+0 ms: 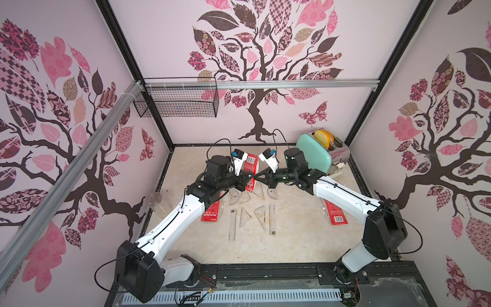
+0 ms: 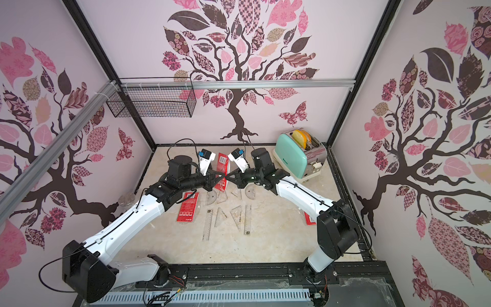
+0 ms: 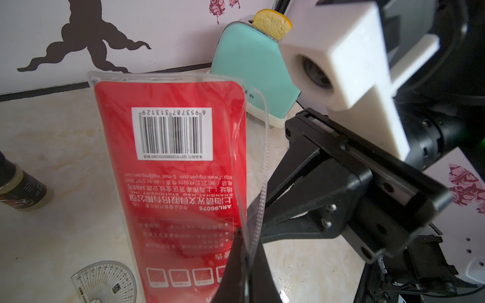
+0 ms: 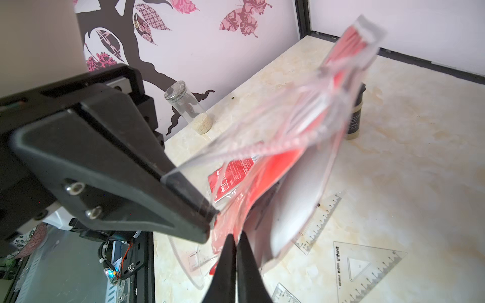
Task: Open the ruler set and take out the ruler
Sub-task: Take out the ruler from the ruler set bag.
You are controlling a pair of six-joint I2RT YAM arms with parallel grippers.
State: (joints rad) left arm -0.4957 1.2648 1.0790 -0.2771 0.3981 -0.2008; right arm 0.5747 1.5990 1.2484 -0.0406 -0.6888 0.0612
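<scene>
Both arms meet tip to tip over the middle of the table point(image 1: 292, 244). Between them hangs the ruler set point(image 1: 252, 161), a clear plastic pouch with a red card inside. It is lifted off the surface and stands roughly on end, barcode end uppermost. The left gripper point(image 1: 250, 177) is pinched tight on the pouch's clear edge near its lower end. The right gripper point(image 1: 258, 177) is clamped down too, nipping the plastic just beside it from the opposite side. From the right wrist view the clear sheet stands away from the red card, so the pouch gapes along that side. I can't tell whether a ruler is inside.

On the table under the two grippers lie loose clear pieces: protractors point(image 1: 233, 197), set squares point(image 1: 259, 214) and straight rulers point(image 1: 232, 224), close together. A second red pack point(image 1: 211, 212) lies flat, partly under the left arm, and a third red pack point(image 1: 336, 215) lies beside the right arm. A mint toaster point(image 1: 314, 155) with bread in its slots sits in the far corner on the right arm's side. A glass jar point(image 1: 155, 200) stands by the opposite wall, and a small dark bottle point(image 4: 355, 115) stands on the table beyond the pouch
</scene>
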